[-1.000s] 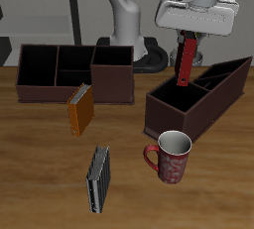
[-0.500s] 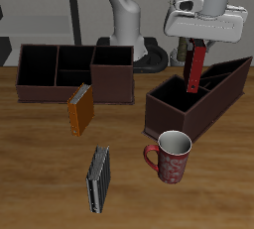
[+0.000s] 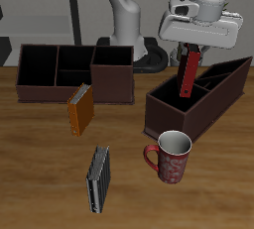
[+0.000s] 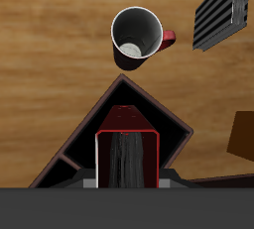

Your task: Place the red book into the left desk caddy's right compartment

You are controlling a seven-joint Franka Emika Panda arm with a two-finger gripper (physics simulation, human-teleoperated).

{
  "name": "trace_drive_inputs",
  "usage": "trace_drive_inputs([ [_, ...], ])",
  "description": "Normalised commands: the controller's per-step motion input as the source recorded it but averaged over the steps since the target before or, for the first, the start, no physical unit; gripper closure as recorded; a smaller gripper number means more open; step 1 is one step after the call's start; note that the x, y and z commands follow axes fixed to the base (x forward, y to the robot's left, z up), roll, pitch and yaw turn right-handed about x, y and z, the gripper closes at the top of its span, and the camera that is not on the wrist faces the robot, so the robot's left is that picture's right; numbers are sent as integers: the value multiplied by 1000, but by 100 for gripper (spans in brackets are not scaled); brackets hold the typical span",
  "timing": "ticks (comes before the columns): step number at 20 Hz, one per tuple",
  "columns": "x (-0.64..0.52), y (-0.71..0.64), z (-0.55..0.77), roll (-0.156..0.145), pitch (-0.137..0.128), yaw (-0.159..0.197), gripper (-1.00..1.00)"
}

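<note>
The gripper point(image 3: 191, 49) grips the red book point(image 3: 188, 75) upright by its top edge, hanging just above the left compartment of the right desk caddy, near the red mug point(image 3: 172, 156).

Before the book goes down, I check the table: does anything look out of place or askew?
Only one thing: the right desk caddy sits diagonally to the table edge, while the other caddy sits square. The red book hangs slightly tilted in the hand.

3 books point(image 3: 189, 74), 2 caddies point(image 3: 198, 96), 1 mug point(image 3: 171, 155).
</note>
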Motion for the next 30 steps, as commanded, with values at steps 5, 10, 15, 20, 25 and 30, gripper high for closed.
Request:
trace_drive_inputs([
  [5, 112, -167, -86, -33, 8, -12, 100],
  [10, 70, -3, -220, 7, 29, 4, 100],
  [15, 54, -11, -170, 0, 21, 2, 100],
  [20, 12, 25, -158, 7, 25, -5, 100],
  [25, 55, 13, -166, 11, 28, -1, 100],
  [30, 40, 28, -207, 2, 25, 2, 100],
])
